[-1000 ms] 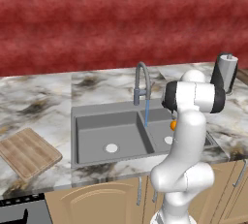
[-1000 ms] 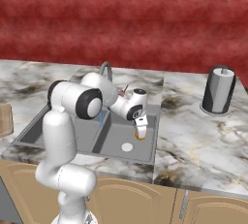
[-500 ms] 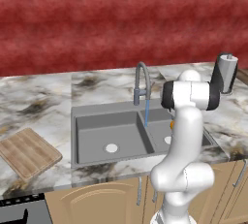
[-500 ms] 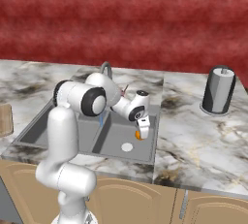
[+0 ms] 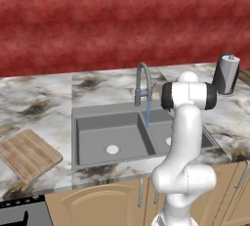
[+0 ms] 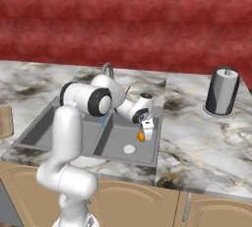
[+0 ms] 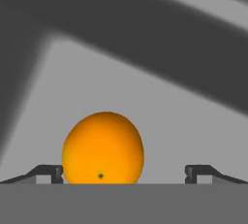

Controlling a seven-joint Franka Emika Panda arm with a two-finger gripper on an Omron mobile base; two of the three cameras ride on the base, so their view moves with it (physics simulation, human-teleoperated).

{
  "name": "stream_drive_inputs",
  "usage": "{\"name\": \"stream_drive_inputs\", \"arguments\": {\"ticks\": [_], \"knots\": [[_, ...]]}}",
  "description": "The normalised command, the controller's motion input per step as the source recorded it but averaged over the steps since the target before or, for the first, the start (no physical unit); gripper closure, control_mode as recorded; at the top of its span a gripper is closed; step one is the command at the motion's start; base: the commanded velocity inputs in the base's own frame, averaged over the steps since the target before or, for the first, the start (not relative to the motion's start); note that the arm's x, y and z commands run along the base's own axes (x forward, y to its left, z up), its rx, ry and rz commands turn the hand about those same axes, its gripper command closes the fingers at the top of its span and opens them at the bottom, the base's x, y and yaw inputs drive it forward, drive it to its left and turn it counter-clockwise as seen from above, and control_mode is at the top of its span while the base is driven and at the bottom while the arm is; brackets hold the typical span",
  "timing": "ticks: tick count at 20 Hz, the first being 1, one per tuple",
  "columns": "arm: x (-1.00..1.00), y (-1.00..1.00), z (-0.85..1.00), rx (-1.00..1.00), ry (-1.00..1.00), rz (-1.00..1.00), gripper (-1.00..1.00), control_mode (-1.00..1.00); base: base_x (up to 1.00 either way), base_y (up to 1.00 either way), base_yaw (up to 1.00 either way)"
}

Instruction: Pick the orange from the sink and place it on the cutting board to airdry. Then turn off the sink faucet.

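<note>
Fingers (image 7: 50, 171) spread wide around the orange (image 7: 102, 148), left one touching it, right one apart, nothing gripped yet; orange low in the right basin of the sink (image 6: 118, 137). Grasp step: probably centre, close, then lift toward the cutting board (image 5: 28, 153).

open air above the sink (image 6: 49, 123); only the sink faucet (image 5: 143, 80) arches over its divider.

Marble table (image 5: 39, 98) all around, dark canister with white top (image 5: 226, 75) sitting at 2 o'clock, red wall (image 5: 97, 19) behind.
</note>
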Motion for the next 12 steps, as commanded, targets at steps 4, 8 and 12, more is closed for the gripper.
{"name": "stream_drive_inputs", "arguments": {"ticks": [4,8,12], "knots": [[0.25,0.00,-0.16,0.00,0.00,0.00,-1.00,-1.00,0.00,0.00,0.00],[0.22,0.00,-0.17,0.00,0.00,0.00,-1.00,-1.00,0.00,0.00,0.00],[0.12,-0.07,-0.20,0.01,0.00,0.00,-1.00,-1.00,0.00,0.00,0.00]]}}
